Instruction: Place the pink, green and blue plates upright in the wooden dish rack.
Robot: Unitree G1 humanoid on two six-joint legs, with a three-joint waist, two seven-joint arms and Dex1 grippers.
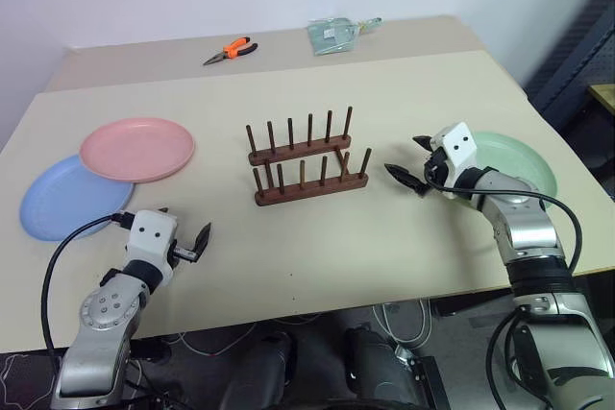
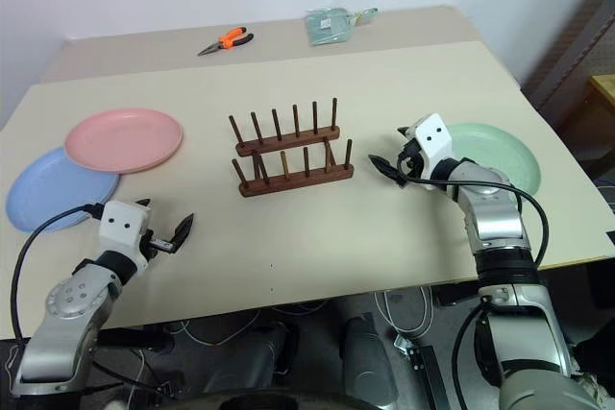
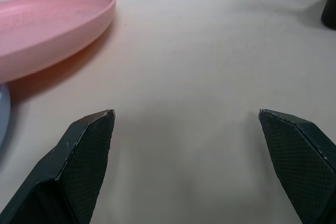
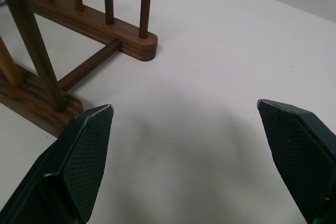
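The wooden dish rack stands in the middle of the table with nothing between its pegs. To its left the pink plate lies flat, its near-left rim resting over the blue plate. At the right lies the green plate, also flat. My left gripper hovers open near the front edge, just in front of the pink and blue plates, holding nothing. Between the rack and the green plate my right gripper is open and empty, pointing at the rack's right end.
Orange-handled pliers and a pale green packet lie on the far table section. The table's front edge runs nearer to me than my left hand. Bare tabletop spreads in front of the rack.
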